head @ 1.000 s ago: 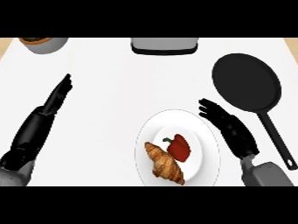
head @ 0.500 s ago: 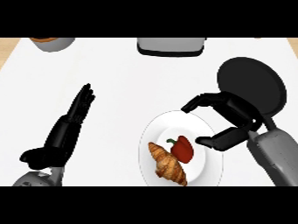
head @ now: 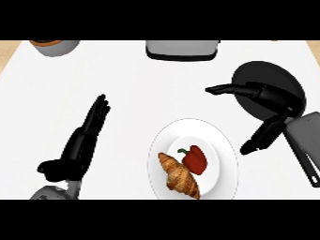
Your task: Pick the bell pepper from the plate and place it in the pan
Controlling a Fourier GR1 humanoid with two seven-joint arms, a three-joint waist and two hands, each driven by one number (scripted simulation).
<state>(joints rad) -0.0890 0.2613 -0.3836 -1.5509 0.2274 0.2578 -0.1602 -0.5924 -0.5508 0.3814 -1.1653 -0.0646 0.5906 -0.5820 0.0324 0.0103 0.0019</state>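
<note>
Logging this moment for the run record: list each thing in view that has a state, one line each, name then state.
bell pepper: lying on the plate, untouched
croissant: lying on the plate, beside the pepper
plate: flat on the counter, holding both foods
pan: on the counter, no food in it, partly hidden by the right hand
right hand: open, over the pan's left part, holding nothing
left hand: open, fingers straight, left of the plate

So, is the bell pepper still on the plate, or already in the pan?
On the plate. The red bell pepper lies on the white plate beside the croissant; the pan holds nothing visible.
</note>
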